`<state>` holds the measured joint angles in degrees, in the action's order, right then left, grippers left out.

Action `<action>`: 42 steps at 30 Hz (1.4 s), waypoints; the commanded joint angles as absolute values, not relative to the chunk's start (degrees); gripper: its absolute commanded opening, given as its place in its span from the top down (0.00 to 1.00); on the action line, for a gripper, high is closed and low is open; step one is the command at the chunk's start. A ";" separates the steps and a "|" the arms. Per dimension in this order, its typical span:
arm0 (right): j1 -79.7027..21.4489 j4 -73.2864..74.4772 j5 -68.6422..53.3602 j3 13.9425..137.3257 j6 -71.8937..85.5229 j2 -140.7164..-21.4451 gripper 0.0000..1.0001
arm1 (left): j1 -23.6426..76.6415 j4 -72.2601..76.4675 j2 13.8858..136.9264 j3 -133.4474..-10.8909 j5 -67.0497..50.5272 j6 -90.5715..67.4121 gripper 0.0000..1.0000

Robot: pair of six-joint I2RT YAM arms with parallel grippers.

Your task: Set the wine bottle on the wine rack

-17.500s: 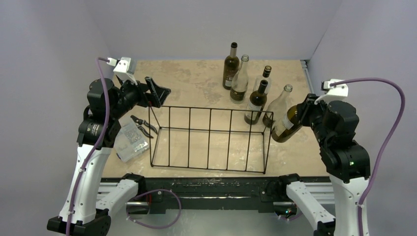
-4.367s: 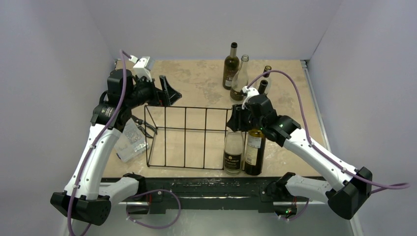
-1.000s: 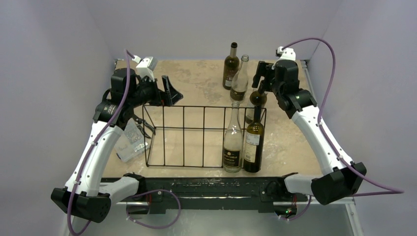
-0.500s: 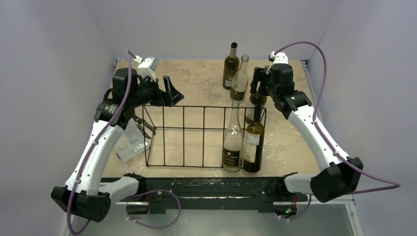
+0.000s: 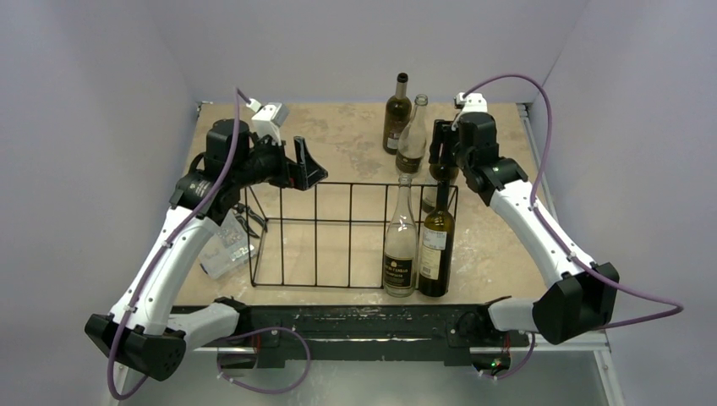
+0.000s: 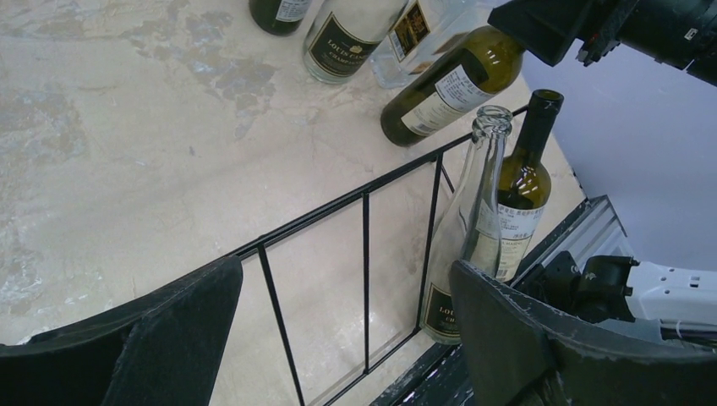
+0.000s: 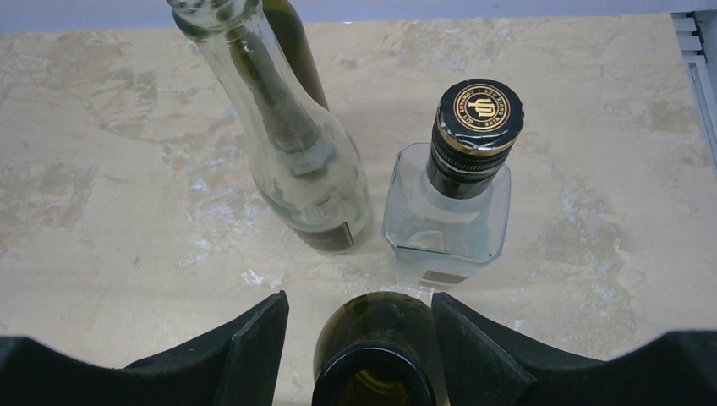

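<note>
Straddling the green wine bottle (image 7: 372,321) behind the wine rack (image 5: 351,222), right jaws gripping or not I cannot tell; left jaws wide, empty; next needs a firm pinch, then a lift.

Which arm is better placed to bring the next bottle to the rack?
Right. Its pincer is astride the neck of the green bottle behind the rack. The left pincer is at the rack's far left side, away from the loose bottles.
</note>
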<state>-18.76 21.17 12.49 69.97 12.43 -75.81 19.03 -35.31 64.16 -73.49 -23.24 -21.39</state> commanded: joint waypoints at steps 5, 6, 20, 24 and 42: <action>-18.98 16.79 14.30 68.85 11.43 -76.25 0.37 | 22.13 -33.40 63.58 -74.20 -20.84 -19.43 0.08; -18.96 16.91 14.37 69.04 11.43 -76.39 0.38 | 22.15 -33.41 63.43 -74.12 -20.44 -19.30 0.08; -18.97 15.10 14.90 69.26 12.83 -74.84 0.66 | 22.15 -34.06 60.05 -74.09 -16.21 -17.36 0.08; -18.94 15.82 15.03 69.65 12.60 -73.88 0.77 | 22.15 -33.73 60.24 -73.67 -14.91 -16.93 0.08; -18.94 15.24 12.73 75.63 14.32 -66.18 1.00 | 22.15 -34.73 60.41 -73.92 -12.05 -15.79 0.08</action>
